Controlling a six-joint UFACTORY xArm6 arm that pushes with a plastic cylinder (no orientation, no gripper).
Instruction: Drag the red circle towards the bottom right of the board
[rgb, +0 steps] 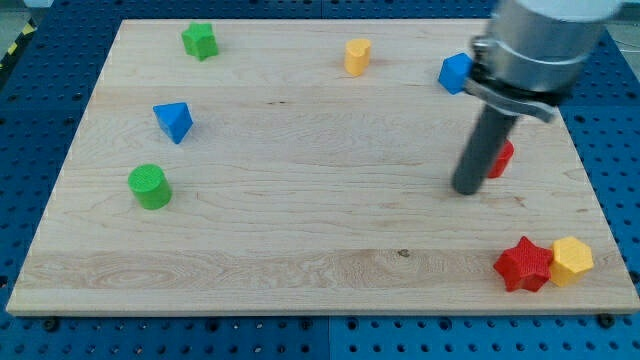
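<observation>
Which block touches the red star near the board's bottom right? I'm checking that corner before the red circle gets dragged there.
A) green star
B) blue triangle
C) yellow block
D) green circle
C: the yellow block sits against the right side of the red star, with no other block beside it.

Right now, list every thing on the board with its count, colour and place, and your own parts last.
Wooden board: one, light wood, fills most of the view.
Green star block: one, green, top left.
Yellow cylinder block: one, yellow, top centre.
Blue cube block: one, blue, top right, partly behind the arm.
Blue triangular block: one, blue, left side.
Green cylinder block: one, green, lower left.
Red circle block: one, red, right side, mostly hidden behind the rod.
Red star block: one, red, bottom right.
Yellow hexagon-like block: one, yellow, bottom right, touching the red star.
My tip: one, dark, just left of the red circle.
</observation>
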